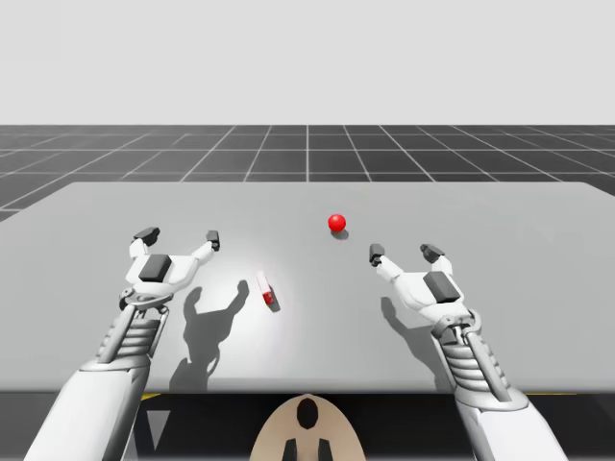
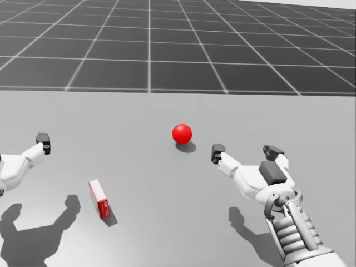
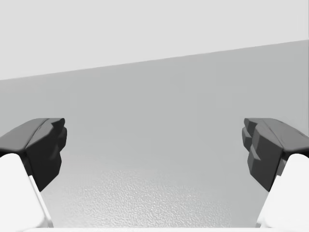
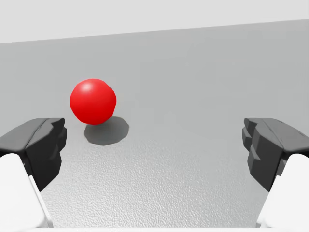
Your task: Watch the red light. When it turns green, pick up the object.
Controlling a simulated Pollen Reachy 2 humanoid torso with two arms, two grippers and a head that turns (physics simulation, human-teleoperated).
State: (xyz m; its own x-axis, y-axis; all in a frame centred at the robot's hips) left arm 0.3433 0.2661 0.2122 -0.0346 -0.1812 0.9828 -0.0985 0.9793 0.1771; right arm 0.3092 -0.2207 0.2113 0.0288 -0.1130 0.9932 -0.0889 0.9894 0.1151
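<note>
Grey table: flat surface, carrying two small items, with both arms coming in over its near edge.

Left gripper: positioned over the left half of the table, about midway between the near and far edges. Its jaws are spread wide, with bare table surface between the fingers in the left wrist view.

Right gripper: positioned over the right half of the table, at a similar depth. Its jaws are likewise spread wide, closed on nothing.

Red box: small and thin, with a pale narrow side. It rests on the table left of centre, closer to the near edge than the far one. It lies between the two grippers, nearer the left, and touches neither.

Light: a red sphere, slightly right of the table's centre and farther from the near edge than the box. In the right wrist view it sits ahead of the gripper, towards one finger, with its shadow just beneath.
</note>
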